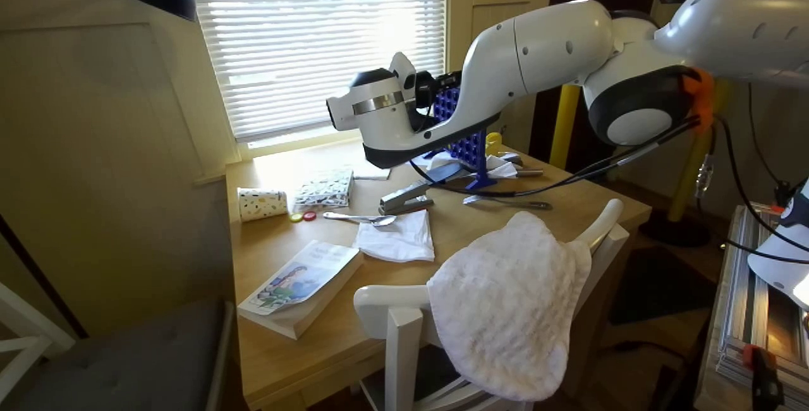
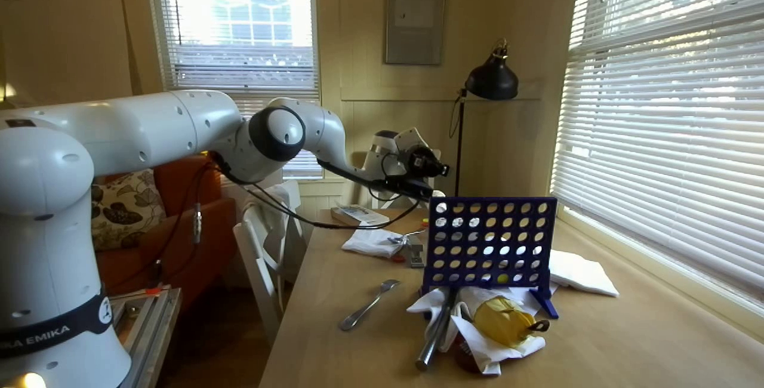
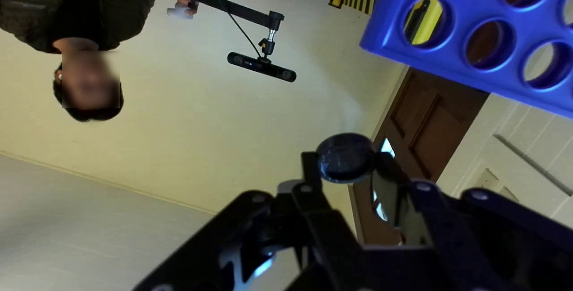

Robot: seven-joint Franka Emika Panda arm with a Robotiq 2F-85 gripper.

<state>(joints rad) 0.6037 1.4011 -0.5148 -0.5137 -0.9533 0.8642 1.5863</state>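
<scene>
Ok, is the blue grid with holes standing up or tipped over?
Upright: in an exterior view, the blue grid stands on its feet.

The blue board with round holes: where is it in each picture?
In an exterior view: the blue board, just right of centre, partly behind the white arm.
In an exterior view: the blue board, lower right of centre.
In the wrist view: the blue board, upper right, cut off.
All three share the black gripper.
</scene>
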